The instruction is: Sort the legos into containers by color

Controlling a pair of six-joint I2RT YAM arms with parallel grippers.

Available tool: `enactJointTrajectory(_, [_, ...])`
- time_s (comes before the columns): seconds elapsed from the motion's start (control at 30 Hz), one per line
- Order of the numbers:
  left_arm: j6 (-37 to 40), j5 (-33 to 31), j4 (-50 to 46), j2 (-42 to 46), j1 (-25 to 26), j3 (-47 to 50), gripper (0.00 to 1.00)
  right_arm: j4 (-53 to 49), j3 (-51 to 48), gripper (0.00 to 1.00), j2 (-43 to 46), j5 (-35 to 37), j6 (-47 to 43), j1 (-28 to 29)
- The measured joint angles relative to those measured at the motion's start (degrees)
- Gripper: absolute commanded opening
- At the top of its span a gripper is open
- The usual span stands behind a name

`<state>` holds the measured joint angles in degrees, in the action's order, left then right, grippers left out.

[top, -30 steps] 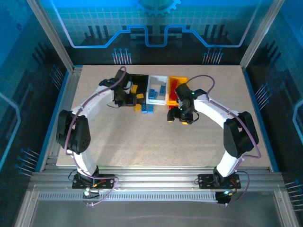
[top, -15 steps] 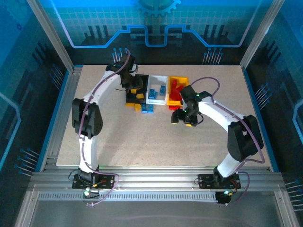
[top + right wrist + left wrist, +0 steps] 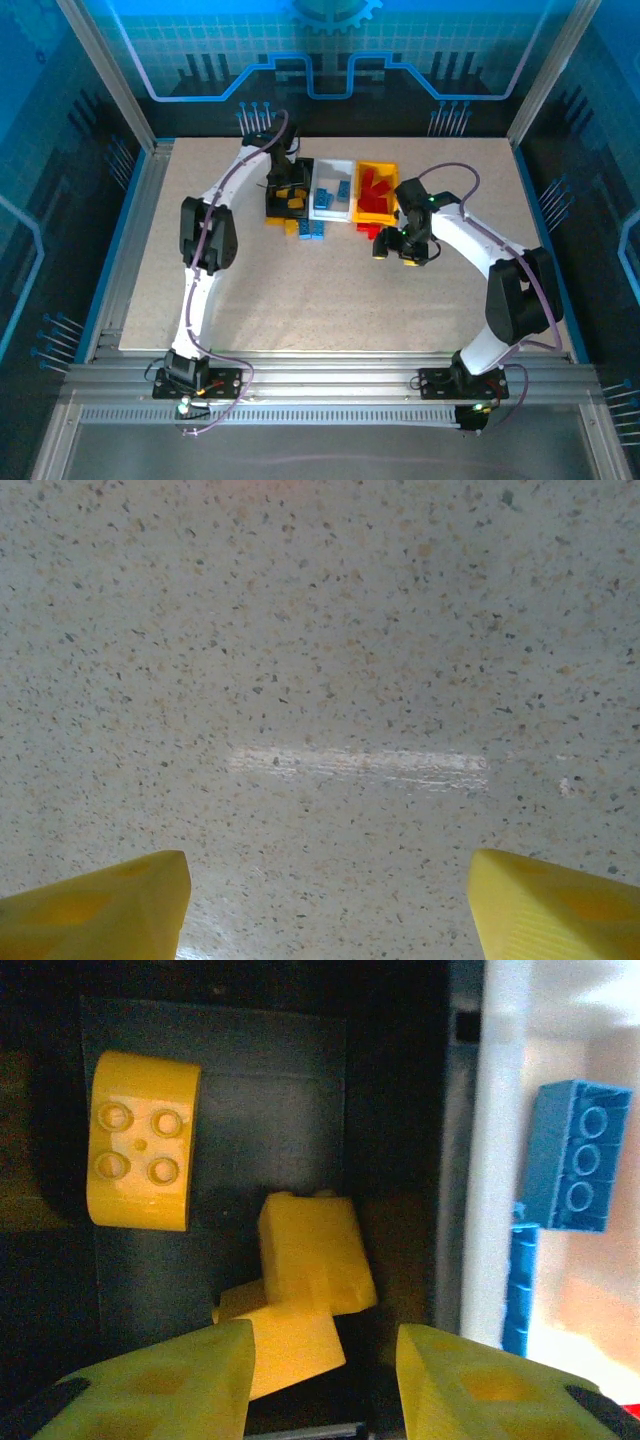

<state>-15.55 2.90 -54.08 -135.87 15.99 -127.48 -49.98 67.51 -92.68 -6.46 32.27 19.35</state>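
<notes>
While the left gripper [image 3: 320, 1385] hangs over the black bin [image 3: 250, 1090], its jaws stand moderately apart with nothing clamped. Yellow pads [image 3: 160, 1385] sit either side of an empty gap.

Just past the tips, on the bin floor, are two plain yellow bricks [image 3: 315, 1250], one tilted on top of the other, studs hidden. Further in and apart from those lies a rounded yellow 2x2 brick [image 3: 140, 1140], studs up.

The white bin [image 3: 495, 1160] is right of the black one. Whether the walls touch or are just very close, I can't tell from the wrist view. Inside it a blue brick [image 3: 580, 1155] lies with its hollow underside facing the camera. A second blue piece [image 3: 515, 1290] sits below it, edge-on.

The right gripper [image 3: 325, 910] has its jaws wide open and empty, pointing straight down at the bare speckled table [image 3: 350, 630]. A light streak shows on the surface ahead of the fingertips.

From the top view, the three bins stand in a row at the far middle of the table: black left, white centre, yellow bin [image 3: 392, 170] right. Red bricks [image 3: 375, 190] are in the yellow bin.

Loose on the table just in front of the row:
- loose yellow brick [image 3: 291, 228]
- loose blue brick [image 3: 314, 232]
- loose red brick [image 3: 367, 228]

The right gripper sits just right of the loose red brick, off the yellow bin's near right corner.
</notes>
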Motion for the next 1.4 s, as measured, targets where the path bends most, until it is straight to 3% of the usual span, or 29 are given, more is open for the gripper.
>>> enactJointTrajectory(0.43, [0.0, 0.5, -0.8, 1.0, -0.1, 1.3, 0.46, 0.3, -0.1, 0.75, -0.3, -1.1, 0.1, 0.0])
enactJointTrajectory(0.9, [0.4, 0.6, 6.9, 32.8, 0.9, 43.3, 0.46, 2.1, 4.1, 0.74, -6.6, -2.8, 1.8, 4.6])
enactJointTrajectory(1.1, [-2.3, 1.5, 10.4, 33.4, 2.3, 50.3, 0.45, 1.9, 7.4, 0.74, -8.7, -2.8, 1.8, 6.6])
enactJointTrajectory(1.4, [-5.4, 1.9, 15.6, 26.9, 2.4, 48.1, 0.45, 1.2, 6.8, 0.74, -7.6, -1.8, 1.8, 6.8])
